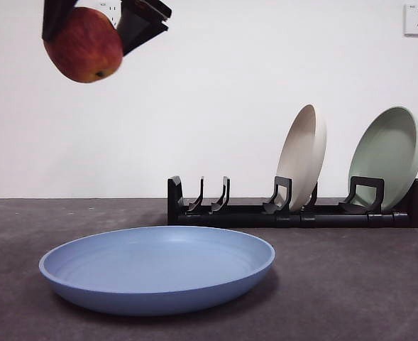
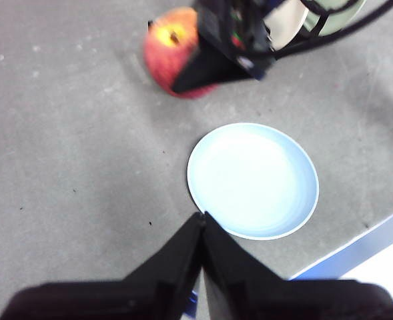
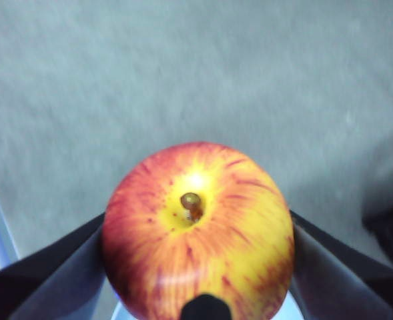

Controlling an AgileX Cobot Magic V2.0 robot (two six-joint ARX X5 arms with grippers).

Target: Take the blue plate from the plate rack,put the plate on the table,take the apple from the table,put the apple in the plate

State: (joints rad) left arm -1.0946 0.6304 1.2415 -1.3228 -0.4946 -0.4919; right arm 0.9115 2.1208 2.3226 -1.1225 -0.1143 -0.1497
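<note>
The blue plate [image 1: 157, 268] lies flat on the table [image 1: 350, 284], in front of the plate rack [image 1: 294, 212]. My right gripper [image 1: 95, 28] is shut on the apple [image 1: 83, 45] and holds it high in the air, above and to the left of the plate. In the right wrist view the apple [image 3: 197, 230] sits stem-up between the jaws of the right gripper [image 3: 197, 253]. My left gripper [image 2: 201, 217] is shut and empty, high above the table. Its view shows the plate [image 2: 253, 180], the apple [image 2: 166, 50] and the right gripper [image 2: 209, 60].
A beige plate [image 1: 302, 155] and a pale green plate [image 1: 386, 156] stand upright in the right slots of the rack; its left slots are empty. The table's edge [image 2: 356, 250] runs close to the blue plate in the left wrist view.
</note>
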